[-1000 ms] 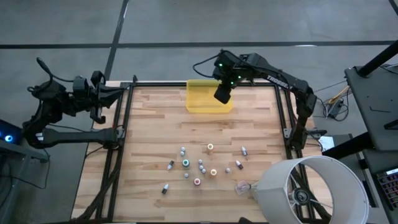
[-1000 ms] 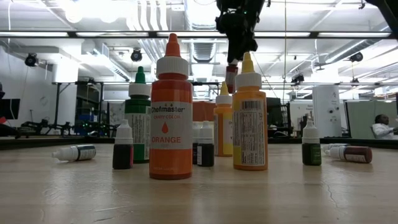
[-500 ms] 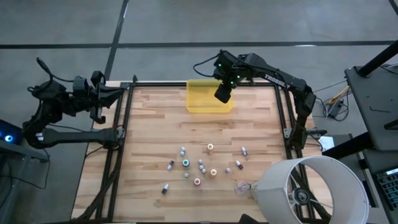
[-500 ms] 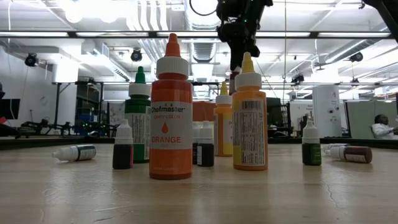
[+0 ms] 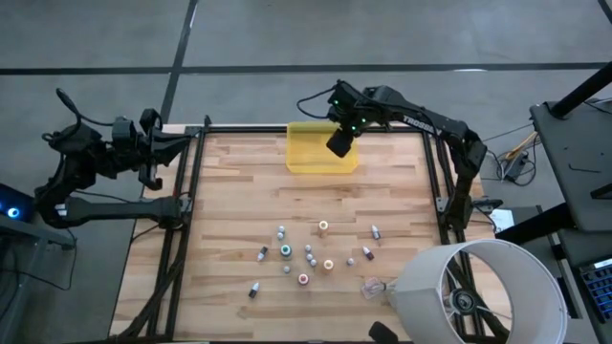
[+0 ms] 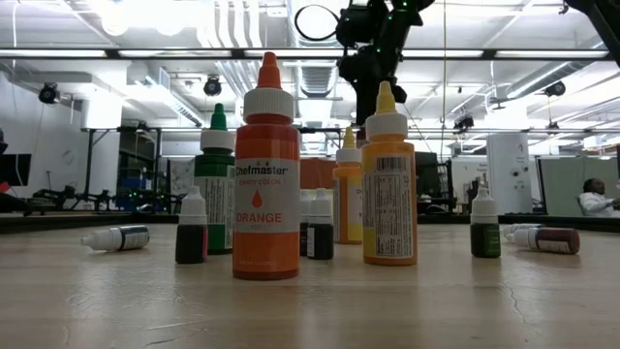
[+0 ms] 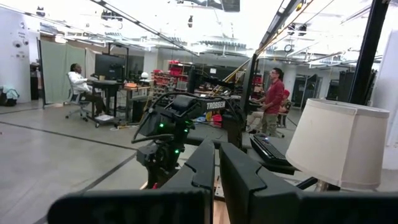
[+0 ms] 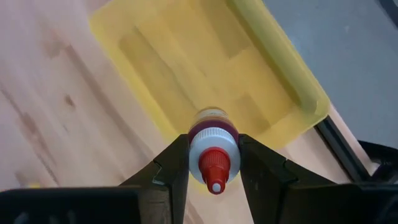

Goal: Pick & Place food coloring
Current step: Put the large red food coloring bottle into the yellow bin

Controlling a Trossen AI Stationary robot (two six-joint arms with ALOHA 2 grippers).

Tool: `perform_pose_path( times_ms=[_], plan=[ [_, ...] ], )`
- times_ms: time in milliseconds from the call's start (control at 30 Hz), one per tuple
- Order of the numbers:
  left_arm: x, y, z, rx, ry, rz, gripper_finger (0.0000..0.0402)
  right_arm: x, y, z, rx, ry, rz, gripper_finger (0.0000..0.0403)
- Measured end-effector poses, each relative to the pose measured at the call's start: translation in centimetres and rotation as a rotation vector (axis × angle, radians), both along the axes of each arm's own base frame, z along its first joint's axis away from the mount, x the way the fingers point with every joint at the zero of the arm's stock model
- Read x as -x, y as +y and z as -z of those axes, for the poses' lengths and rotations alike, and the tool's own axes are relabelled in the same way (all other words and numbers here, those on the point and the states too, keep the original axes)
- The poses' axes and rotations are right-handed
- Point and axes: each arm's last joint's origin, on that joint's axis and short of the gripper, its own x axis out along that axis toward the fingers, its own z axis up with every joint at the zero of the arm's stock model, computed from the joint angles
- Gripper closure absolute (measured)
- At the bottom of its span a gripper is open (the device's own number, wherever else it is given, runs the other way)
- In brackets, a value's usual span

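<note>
Between right end effector (image 8: 213, 163) fingers, unseen overhead: seemingly red-capped bottle (image 8: 213, 149).

High view: overhead, straight down on the whole desk (image 5: 239, 205). Low view: at desk-top level, looking level across at nearby bottles (image 6: 265, 174) and the room. Left wrist view: faces level across toward the opposite arm and room. Right wrist view: close above the yellow tray (image 8: 186, 68), also seen in the high view.

Matt planked wood table (image 5: 239, 220); translucent glossy yellow plastic tray (image 8: 186, 68); smooth plastic bottles (image 6: 265, 184) with printed labels.
</note>
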Motion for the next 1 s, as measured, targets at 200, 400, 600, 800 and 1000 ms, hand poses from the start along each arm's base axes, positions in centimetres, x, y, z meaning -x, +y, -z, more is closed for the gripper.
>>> perform_pose_path(
  times_ms=[200, 400, 600, 800, 1000],
  plan=[
    [0.0, 0.0, 0.0, 0.0, 0.0, 0.0, 0.0401, 0.6, -1.2, 0.2, -0.011, -0.021, 0.093, 0.0291],
    [0.0, 0.0, 0.0, 0.0, 0.0, 0.0, 0.0401, 0.8, -1.9, -0.1, -0.008, -0.052, 0.141, 0.0291],
    [0.0, 0.0, 0.0, 0.0, 0.0, 0.0, 0.0401, 1.1, -2.5, 0.3, -0.001, -0.054, 0.221, 0.0291],
    [0.0, 0.0, 0.0, 0.0, 0.0, 0.0, 0.0401, 1.1, -2.7, 0.8, 0.009, -0.057, 0.269, 0.0291],
    [0.0, 0.0, 0.0, 0.0, 0.0, 0.0, 0.0401, 0.9, -2.9, 2.3, 0.015, -0.063, 0.311, 0.0291]
  ],
)
